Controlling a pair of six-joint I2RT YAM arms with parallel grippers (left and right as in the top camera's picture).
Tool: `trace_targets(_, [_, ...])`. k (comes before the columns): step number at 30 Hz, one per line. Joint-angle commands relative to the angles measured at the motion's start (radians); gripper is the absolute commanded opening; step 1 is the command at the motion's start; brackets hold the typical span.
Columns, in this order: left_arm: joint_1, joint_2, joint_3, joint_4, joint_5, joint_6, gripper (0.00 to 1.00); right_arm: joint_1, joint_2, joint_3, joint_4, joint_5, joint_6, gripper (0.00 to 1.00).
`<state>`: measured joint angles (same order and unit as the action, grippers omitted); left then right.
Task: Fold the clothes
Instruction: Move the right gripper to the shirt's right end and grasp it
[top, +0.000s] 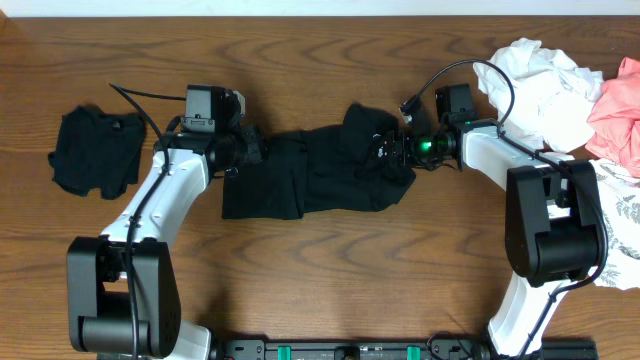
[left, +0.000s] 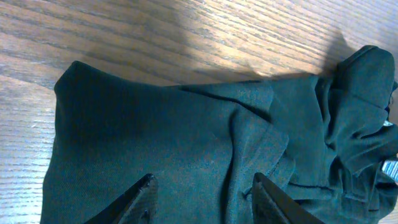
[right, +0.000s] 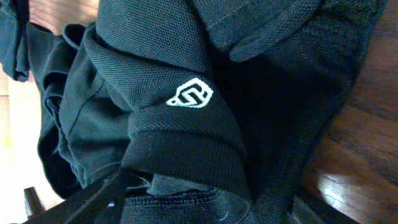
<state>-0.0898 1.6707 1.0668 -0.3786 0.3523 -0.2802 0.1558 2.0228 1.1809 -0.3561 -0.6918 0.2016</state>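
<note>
Across glossy brown wood-grain table (top: 300, 290), crumpled black shirt (top: 320, 180).

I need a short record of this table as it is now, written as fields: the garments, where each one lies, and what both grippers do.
black shirt: middle of the table, partly folded, bunched at its right end
logo: white, on the shirt
left gripper: open, over the shirt's left end
right gripper: open, a shirt fold between its jaws
small black garment: far left, apart
white garment, pink garment, leaf-print garment: heaped at right edge
</note>
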Motion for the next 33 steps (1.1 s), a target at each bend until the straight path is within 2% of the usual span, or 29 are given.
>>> trace_targets(1, [0.001,0.0,0.011,-0.003,-0.002,0.021,0.49,0.016,0.068,-0.032,-0.014,0.048,0.03,0.72])
trace_targets(3, [0.001,0.0,0.011,-0.003,-0.002,0.021,0.49,0.016,0.068,-0.032,-0.014,0.016,0.031,0.71])
trace_targets(7, [0.001,0.0,0.011,-0.003,-0.002,0.021,0.49,0.016,0.068,-0.032,-0.013,0.003,0.11,0.61])
trace_targets(10, [0.001,0.0,0.011,-0.004,-0.002,0.021,0.49,0.016,0.068,-0.032,-0.002,0.011,0.139,0.4])
trace_targets(12, [0.001,0.0,0.011,-0.008,-0.002,0.021,0.49,0.016,0.068,-0.032,0.006,0.011,0.151,0.33])
trace_targets(13, [0.001,0.0,0.011,-0.01,-0.002,0.021,0.49,0.016,0.068,-0.032,0.01,0.011,0.154,0.25])
trace_targets(15, [0.001,0.0,0.011,-0.014,-0.002,0.021,0.49,0.016,0.068,-0.032,0.016,0.011,0.154,0.02])
trace_targets(25, [0.001,0.0,0.011,-0.026,-0.003,0.025,0.49,-0.056,0.055,-0.027,0.017,0.137,0.152,0.01])
trace_targets(33, [0.001,0.0,0.011,-0.025,-0.006,0.025,0.49,-0.185,-0.055,0.039,-0.113,0.191,0.029,0.01])
